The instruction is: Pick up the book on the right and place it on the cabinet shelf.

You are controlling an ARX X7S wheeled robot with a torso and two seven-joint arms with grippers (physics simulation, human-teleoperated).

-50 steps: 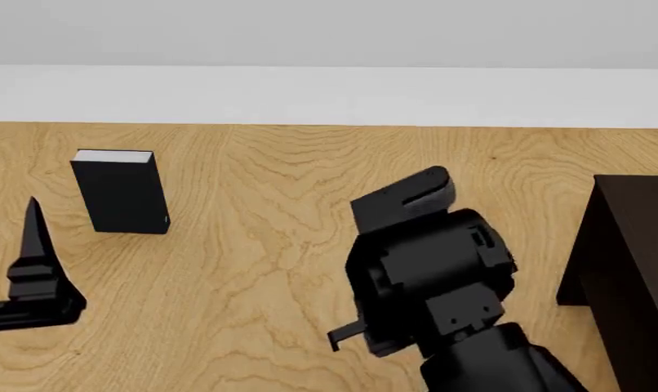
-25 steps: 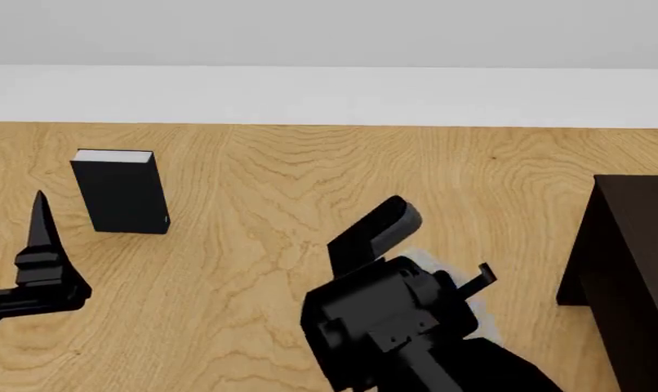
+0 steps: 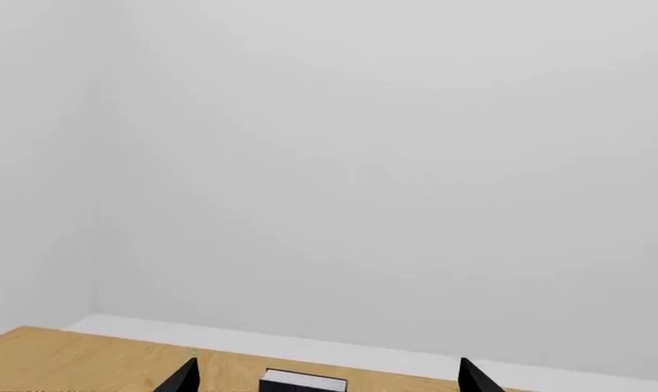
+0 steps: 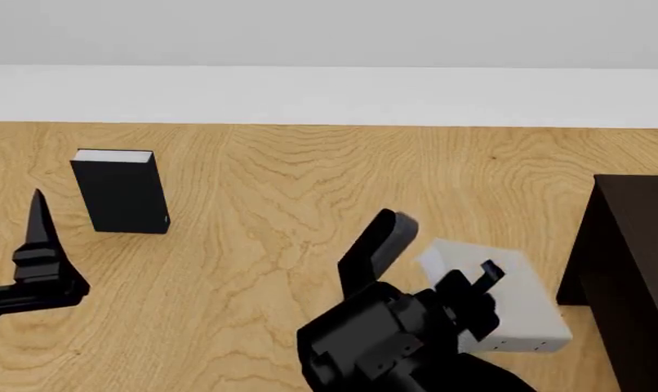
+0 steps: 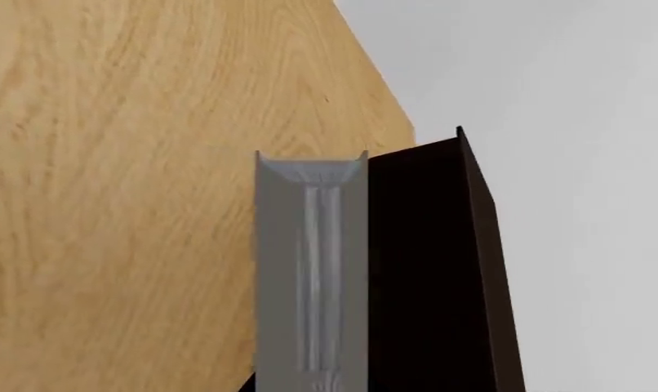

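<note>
The light grey book has white page edges and tiny dark dots on its spine. It sits tilted in my right gripper, which is shut on it just left of the cabinet. In the right wrist view the book runs straight out from the jaws, its edge alongside the very dark cabinet board. The cabinet stands at the right edge of the head view. My left gripper is open and empty at the far left; the left wrist view shows its tips spread wide.
A black book stands upright on the wooden floor at the far left, ahead of the left gripper; it also shows in the left wrist view. A white wall runs along the back.
My right gripper has turned and dropped lower in the head view, and the grey book, hidden behind it before, now shows tilted in it. The left arm has barely moved.
</note>
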